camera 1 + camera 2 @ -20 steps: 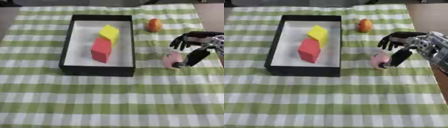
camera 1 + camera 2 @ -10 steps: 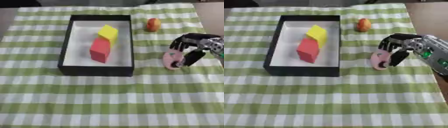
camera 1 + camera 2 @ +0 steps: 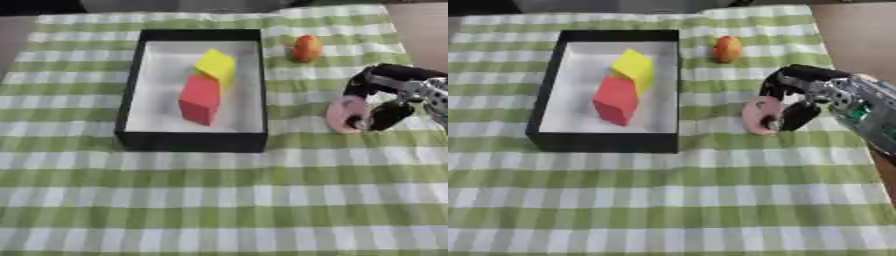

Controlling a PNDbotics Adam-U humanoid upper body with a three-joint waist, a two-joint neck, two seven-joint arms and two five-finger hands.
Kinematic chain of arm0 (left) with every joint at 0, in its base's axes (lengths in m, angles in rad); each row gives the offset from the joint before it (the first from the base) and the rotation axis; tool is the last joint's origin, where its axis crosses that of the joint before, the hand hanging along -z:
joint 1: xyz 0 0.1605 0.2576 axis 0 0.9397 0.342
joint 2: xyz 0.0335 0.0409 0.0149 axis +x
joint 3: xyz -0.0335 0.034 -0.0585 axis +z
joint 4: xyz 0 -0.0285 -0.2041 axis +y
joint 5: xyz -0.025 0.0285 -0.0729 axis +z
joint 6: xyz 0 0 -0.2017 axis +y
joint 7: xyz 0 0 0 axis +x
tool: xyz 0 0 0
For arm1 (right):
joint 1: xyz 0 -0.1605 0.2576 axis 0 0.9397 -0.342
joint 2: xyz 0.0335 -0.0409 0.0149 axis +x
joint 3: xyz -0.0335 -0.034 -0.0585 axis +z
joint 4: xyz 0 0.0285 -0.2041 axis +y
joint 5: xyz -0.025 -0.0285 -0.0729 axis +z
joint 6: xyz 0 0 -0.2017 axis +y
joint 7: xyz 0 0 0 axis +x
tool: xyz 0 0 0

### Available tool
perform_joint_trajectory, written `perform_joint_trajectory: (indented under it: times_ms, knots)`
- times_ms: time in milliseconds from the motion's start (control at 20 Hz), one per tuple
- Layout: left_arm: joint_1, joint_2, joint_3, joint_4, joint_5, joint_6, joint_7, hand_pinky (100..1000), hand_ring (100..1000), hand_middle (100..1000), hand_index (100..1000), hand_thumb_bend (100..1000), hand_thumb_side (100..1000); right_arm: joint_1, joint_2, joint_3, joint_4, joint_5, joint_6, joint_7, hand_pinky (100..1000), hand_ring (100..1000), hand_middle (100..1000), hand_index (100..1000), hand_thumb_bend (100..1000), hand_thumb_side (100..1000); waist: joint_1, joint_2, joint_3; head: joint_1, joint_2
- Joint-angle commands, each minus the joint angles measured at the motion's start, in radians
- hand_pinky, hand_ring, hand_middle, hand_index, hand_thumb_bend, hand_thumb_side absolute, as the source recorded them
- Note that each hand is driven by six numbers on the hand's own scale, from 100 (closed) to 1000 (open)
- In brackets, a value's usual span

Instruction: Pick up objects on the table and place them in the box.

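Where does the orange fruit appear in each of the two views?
Left eye view: the orange fruit lies upper right, on the cloth right of the black box.
Right eye view: it lies upper middle-right, again right of the box.
Shared landmark: the box's far right corner.

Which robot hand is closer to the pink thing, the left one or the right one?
Right. The right robot hand is curled around the pink object, just right of the black box. The left robot hand shows in neither view, so its distance cannot be judged.
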Motion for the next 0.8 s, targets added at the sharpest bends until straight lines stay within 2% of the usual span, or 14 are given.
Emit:
perform_joint_trajectory:
  times_ms: [50, 150, 200, 550, 700, 800]
  knots:
    - [-0.003, 0.016, 0.017, -0.009, -0.004, -0.004, 0.002, 727, 739, 774, 846, 575, 431, -0.003, -0.070, -0.032, -0.089, -0.034, 0.034, 0.011, 746, 652, 528, 659, 162, 100, -0.001, -0.003, -0.003, 0.004, 0.005]
    - [-0.004, 0.016, 0.017, -0.008, -0.005, -0.005, 0.002, 727, 739, 774, 846, 575, 431, 0.001, -0.078, -0.036, -0.114, -0.043, 0.053, 0.019, 746, 652, 528, 659, 162, 100, -0.002, -0.004, -0.003, 0.004, 0.005]
    - [-0.003, 0.016, 0.017, -0.007, -0.005, -0.005, 0.002, 726, 739, 773, 845, 574, 432, 0.000, -0.080, -0.040, -0.126, -0.047, 0.057, 0.022, 721, 622, 522, 644, 104, 100, -0.003, -0.006, -0.003, 0.004, 0.005]
    - [-0.001, 0.020, 0.018, -0.003, -0.014, -0.008, -0.002, 726, 737, 770, 841, 572, 429, -0.017, -0.104, -0.088, -0.230, -0.062, 0.054, 0.044, 698, 603, 516, 639, 114, 100, -0.011, -0.019, -0.007, 0.007, 0.005]
    - [0.003, 0.024, 0.020, -0.004, -0.017, -0.008, -0.002, 726, 737, 769, 841, 572, 427, -0.056, -0.099, -0.117, -0.297, -0.065, 0.063, 0.036, 703, 601, 518, 643, 106, 100, -0.014, -0.025, -0.009, 0.011, 0.005]
    - [0.005, 0.027, 0.021, -0.003, -0.018, -0.008, -0.001, 726, 737, 770, 842, 572, 427, -0.118, -0.068, -0.134, -0.345, -0.064, 0.077, 0.035, 706, 600, 520, 645, 105, 100, -0.015, -0.029, -0.011, 0.016, 0.005]
